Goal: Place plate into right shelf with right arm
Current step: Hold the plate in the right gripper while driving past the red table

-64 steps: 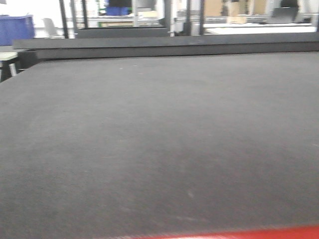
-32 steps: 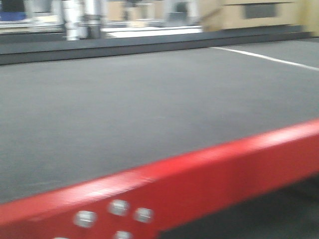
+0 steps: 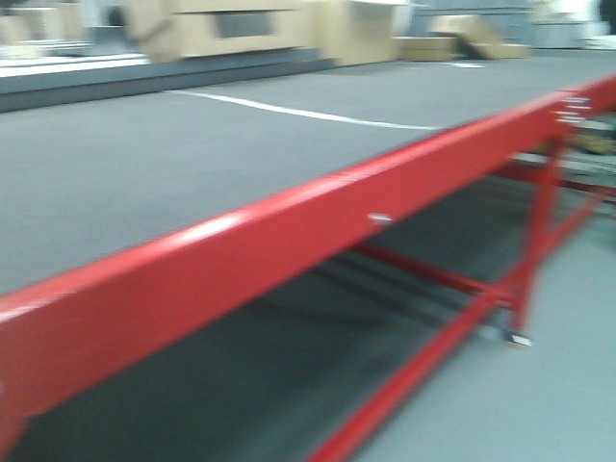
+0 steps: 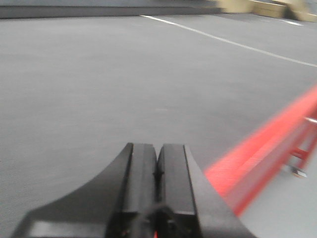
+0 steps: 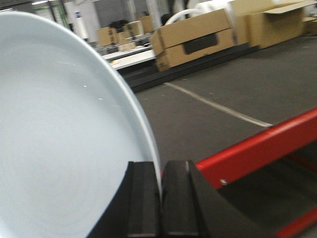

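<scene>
Table [image 3: 135,164] with a big grey top and a red frame [image 3: 289,241] fills the front view. The right shelf is not in any picture, so it has to be found first. The plate [image 5: 59,139] is up in the air, standing on its edge. Its rim is pinched between the two black sides of the right gripper [image 5: 161,171]. To do this well, I think the arm needs a tight grip and a slow move, so the smooth plate does not slip or bump the red frame. Brown cardboard boxes [image 5: 195,37] sit far behind the table. The left gripper [image 4: 157,153] hangs over the grey top, squeezed closed with nothing in it. A thin white line [image 3: 298,114] runs across the table top.
</scene>
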You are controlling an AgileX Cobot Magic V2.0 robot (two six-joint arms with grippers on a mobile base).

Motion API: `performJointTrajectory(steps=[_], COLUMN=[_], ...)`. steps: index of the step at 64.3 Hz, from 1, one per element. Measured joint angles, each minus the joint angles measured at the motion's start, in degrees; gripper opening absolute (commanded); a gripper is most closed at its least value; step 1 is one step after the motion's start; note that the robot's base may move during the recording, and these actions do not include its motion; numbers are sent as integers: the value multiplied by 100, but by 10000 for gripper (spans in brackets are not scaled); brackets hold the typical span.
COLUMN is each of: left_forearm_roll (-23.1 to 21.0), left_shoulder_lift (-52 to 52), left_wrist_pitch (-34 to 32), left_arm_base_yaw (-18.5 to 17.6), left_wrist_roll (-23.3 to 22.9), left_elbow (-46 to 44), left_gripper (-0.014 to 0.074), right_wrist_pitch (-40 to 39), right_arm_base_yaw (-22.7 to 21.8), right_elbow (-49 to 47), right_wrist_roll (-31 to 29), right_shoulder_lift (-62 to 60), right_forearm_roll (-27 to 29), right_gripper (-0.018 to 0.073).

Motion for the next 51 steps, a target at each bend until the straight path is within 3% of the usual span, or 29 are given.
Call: performJointTrajectory(steps=[51], left_forearm_roll=[0], left_shoulder_lift=[0], left_wrist_pitch=[0], left_arm_base_yaw=[0], left_wrist_roll=[0], left_elbow=[0], left_gripper=[-47], right_wrist_pitch=[0], right_arm_base_yaw=[0], right_elbow=[0], right_wrist_roll=[0], right_shoulder_lift=[0], right_forearm_roll=[0], right_gripper=[70])
